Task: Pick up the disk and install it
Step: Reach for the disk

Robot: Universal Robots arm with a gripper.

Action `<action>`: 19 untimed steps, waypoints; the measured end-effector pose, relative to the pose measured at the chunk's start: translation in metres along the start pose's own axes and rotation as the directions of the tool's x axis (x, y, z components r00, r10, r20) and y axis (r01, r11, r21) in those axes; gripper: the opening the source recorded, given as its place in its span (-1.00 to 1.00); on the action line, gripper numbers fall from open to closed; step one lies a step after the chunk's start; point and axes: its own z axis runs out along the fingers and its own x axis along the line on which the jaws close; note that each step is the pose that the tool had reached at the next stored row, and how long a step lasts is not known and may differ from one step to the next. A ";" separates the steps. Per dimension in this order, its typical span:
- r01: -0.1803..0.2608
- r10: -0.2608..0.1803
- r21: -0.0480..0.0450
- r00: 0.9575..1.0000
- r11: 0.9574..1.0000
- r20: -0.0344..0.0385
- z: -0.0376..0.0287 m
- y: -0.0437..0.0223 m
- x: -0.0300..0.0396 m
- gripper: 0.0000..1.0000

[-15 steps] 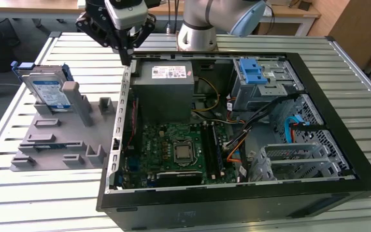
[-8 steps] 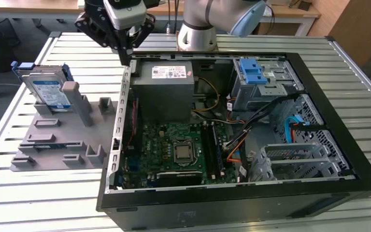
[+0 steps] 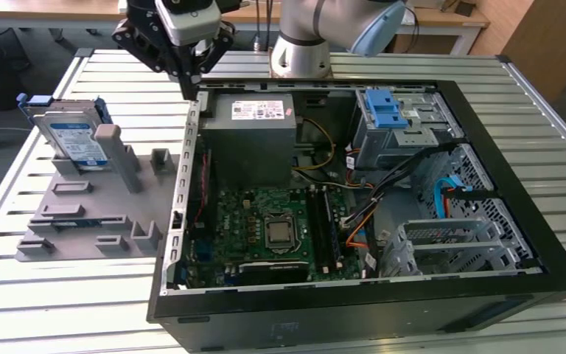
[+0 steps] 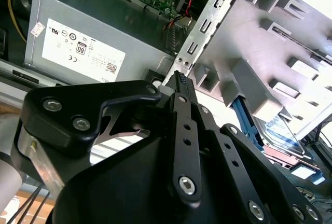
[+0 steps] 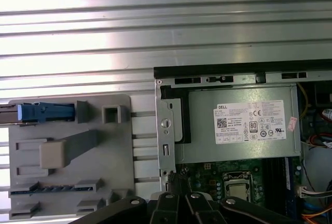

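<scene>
Closest up: tool, clenched on nothing. Hovers above case wall. Toward exterior view's left, well apart: disk. Stands on edge in grey rack on counter, top edge aimed at case wall.

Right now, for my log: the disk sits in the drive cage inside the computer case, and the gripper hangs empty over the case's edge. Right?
Not quite. The exterior view shows the disk standing in the grey fixture outside the computer case, on that view's left. The gripper does hang empty over the case's edge.
</scene>
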 end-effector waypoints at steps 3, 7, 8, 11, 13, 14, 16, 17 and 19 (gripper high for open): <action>0.000 0.000 0.000 1.000 1.000 0.000 0.0000 -0.0001 0.0010 -0.79; 0.000 0.000 0.000 1.000 1.000 0.000 0.0001 -0.0002 0.0023 -0.79; 0.000 0.000 0.000 1.000 1.000 0.000 0.0002 -0.0002 0.0026 -0.79; 0.000 0.000 0.000 1.000 1.000 0.000 0.0002 -0.0003 0.0034 -0.79; 0.000 0.000 0.000 1.000 1.000 0.000 0.0003 -0.0003 0.0040 -0.79; 0.000 0.000 0.000 1.000 1.000 0.000 0.0003 -0.0003 0.0044 -0.79; 0.000 0.000 0.000 1.000 1.000 0.000 0.0003 -0.0004 0.0050 -0.79; 0.000 0.000 0.000 1.000 1.000 0.000 0.0003 -0.0004 0.0053 -0.79; 0.000 0.000 0.000 1.000 1.000 0.000 0.0003 -0.0005 0.0059 -0.79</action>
